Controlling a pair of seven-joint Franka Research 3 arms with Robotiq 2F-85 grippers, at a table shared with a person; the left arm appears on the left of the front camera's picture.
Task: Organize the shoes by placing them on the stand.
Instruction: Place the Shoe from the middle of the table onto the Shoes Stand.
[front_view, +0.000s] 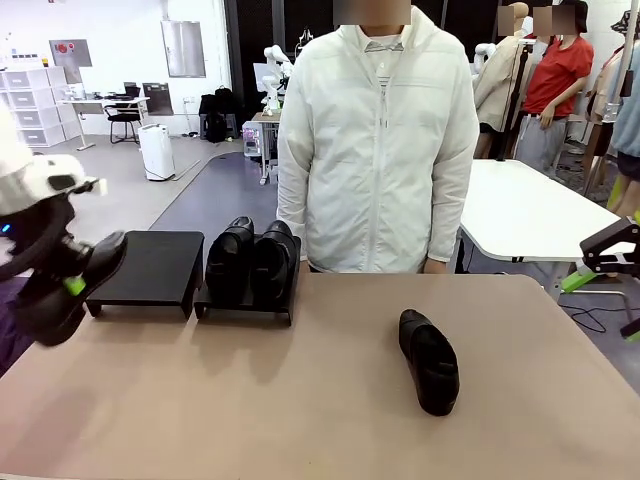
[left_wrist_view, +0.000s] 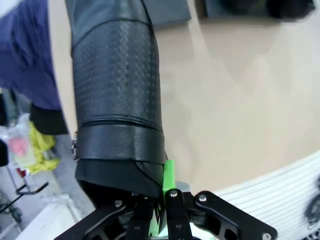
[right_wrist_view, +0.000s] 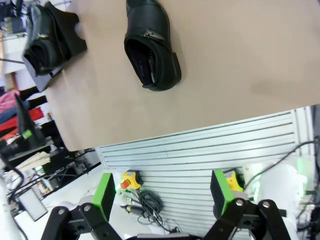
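Can't see the toe of the glossy black leather loafer (left_wrist_view: 117, 90) pinched in the left gripper (left_wrist_view: 155, 200) from the left wrist cam, chopped off by the top edge. Buries most of the fingers under its heel too. Up top there, just a blurry, cropped smear of the pair of black loafers (left_wrist_view: 255, 6). From the front, covers most of its low black stand (front_view: 245, 312). Right gripper (front_view: 603, 305) half out of frame at the right edge. Person's hand (front_view: 435, 266) barely peeking over the beige table (front_view: 300, 420), other one hidden. Clipped at the top in the right wrist cam: toe of the lone black loafer (right_wrist_view: 150, 47).
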